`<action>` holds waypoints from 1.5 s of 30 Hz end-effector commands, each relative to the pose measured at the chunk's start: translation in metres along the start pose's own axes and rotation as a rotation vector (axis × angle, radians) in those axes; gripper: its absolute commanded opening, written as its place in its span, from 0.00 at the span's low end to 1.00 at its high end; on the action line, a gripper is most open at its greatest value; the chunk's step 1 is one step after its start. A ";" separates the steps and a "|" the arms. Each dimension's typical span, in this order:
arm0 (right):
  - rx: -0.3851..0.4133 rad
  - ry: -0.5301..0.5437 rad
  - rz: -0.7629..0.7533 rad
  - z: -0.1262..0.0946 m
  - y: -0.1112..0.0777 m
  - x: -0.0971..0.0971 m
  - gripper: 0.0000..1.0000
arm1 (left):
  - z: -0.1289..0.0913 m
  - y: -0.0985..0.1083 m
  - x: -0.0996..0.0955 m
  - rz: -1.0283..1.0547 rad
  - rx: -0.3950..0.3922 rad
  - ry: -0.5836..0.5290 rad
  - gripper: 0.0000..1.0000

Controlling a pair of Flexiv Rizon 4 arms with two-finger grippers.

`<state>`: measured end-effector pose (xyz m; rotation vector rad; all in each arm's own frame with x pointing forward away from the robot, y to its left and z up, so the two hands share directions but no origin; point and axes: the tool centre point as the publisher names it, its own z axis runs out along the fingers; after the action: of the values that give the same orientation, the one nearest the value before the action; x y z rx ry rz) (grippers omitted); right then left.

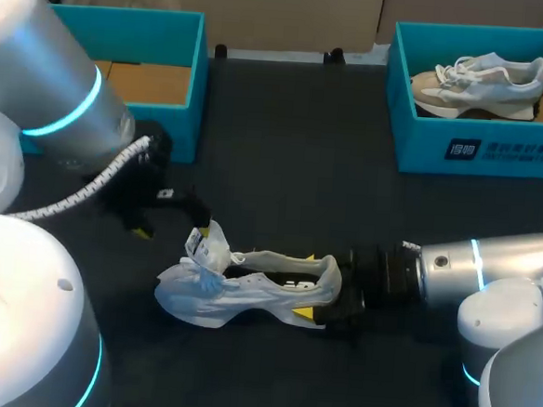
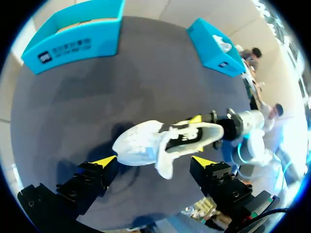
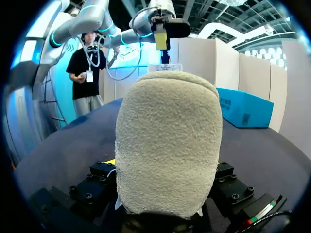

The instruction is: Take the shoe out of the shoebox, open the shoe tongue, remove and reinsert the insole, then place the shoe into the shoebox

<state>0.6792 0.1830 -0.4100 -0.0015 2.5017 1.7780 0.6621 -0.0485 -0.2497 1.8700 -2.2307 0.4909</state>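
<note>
Right claw (image 1: 322,305) is clamped on the heel (image 3: 167,145) of the shoe (image 1: 247,290). Left claw (image 2: 154,161) is spread wide, just above the toe end. Shoe looks light, with a soft upper and a stiffer sole. Best hold for the left claw: pinch the floppy tongue (image 1: 208,246).

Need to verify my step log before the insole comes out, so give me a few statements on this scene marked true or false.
1. The shoe lies on the table. True.
2. The right claw grips the shoe's heel. True.
3. The left claw is shut on the tongue. False: it is open, with the shoe ahead of it.
4. The right shoebox is empty. False: it holds a second shoe.
</note>
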 end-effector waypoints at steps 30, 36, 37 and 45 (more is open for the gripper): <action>0.002 -0.001 0.000 0.000 0.001 0.000 0.00 | -0.024 -0.024 0.090 1.284 -0.280 -0.102 0.00; 0.002 -0.001 0.000 0.000 0.001 0.000 0.00 | -0.007 -0.030 0.099 1.548 -0.388 0.006 0.00; 0.002 -0.001 0.000 0.000 0.001 0.000 0.00 | -0.007 -0.030 0.099 1.548 -0.388 0.006 0.00; 0.002 -0.001 0.000 0.000 0.001 0.000 0.00 | 0.000 -0.029 0.100 1.565 -0.394 -0.013 0.00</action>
<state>0.6792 0.1829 -0.4099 -0.0015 2.5013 1.7783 0.6673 -0.1368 -0.2064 -0.1476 -3.0157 0.2263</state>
